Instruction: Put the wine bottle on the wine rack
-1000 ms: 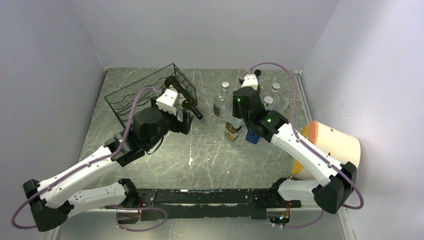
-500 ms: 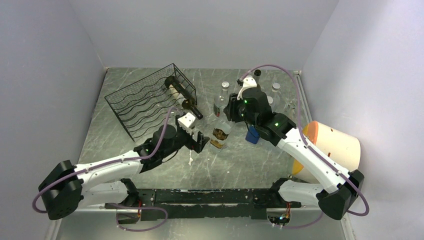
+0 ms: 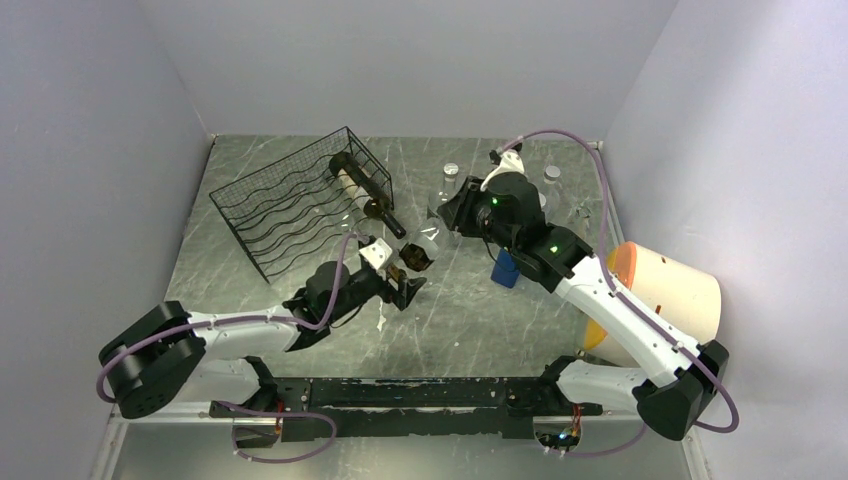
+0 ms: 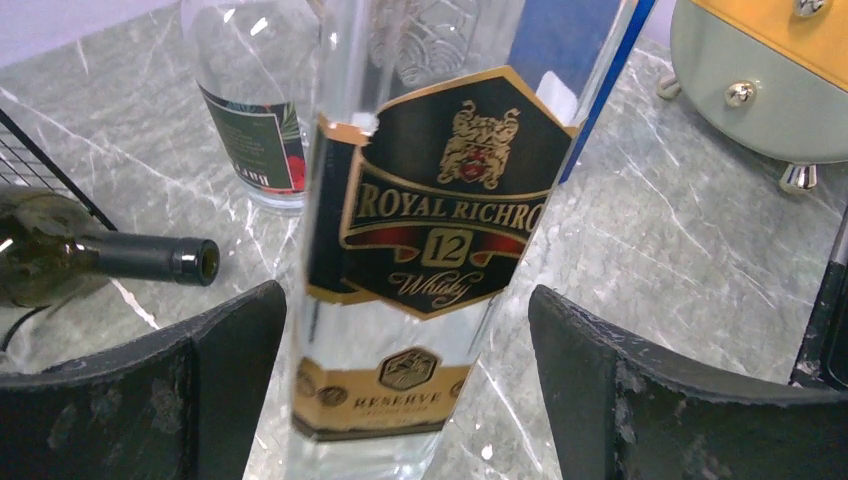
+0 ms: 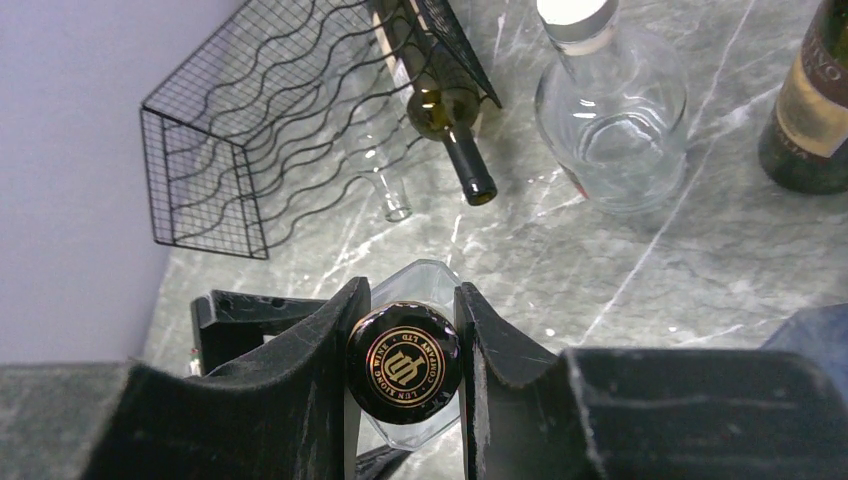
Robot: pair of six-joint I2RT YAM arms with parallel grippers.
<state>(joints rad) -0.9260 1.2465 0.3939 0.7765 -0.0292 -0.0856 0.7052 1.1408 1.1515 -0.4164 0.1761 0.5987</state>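
The black wire wine rack [image 3: 290, 205] stands at the back left and holds a dark green wine bottle [image 3: 365, 190]; the rack also shows in the right wrist view [image 5: 250, 130]. My right gripper [image 3: 447, 218] is shut on the black cap [image 5: 403, 362] of a clear whisky bottle [image 3: 420, 250] with a black and gold label [image 4: 440, 190], held tilted right of the rack. My left gripper [image 3: 405, 285] is open, low over the table. Its fingers [image 4: 200, 390] stand either side of the bottle's lower body without touching it.
A round clear bottle [image 5: 610, 120] and a dark bottle [image 5: 815, 110] stand behind the held one. A blue object [image 3: 506, 270] is under the right arm. A cream and orange appliance [image 3: 665, 290] lies at the right. More clear bottles [image 3: 551, 175] stand at the back.
My right gripper has carried the whisky bottle left and tilted it. My left arm has pulled back from the rack, dropped low and brought its open fingers around the bottle's base.
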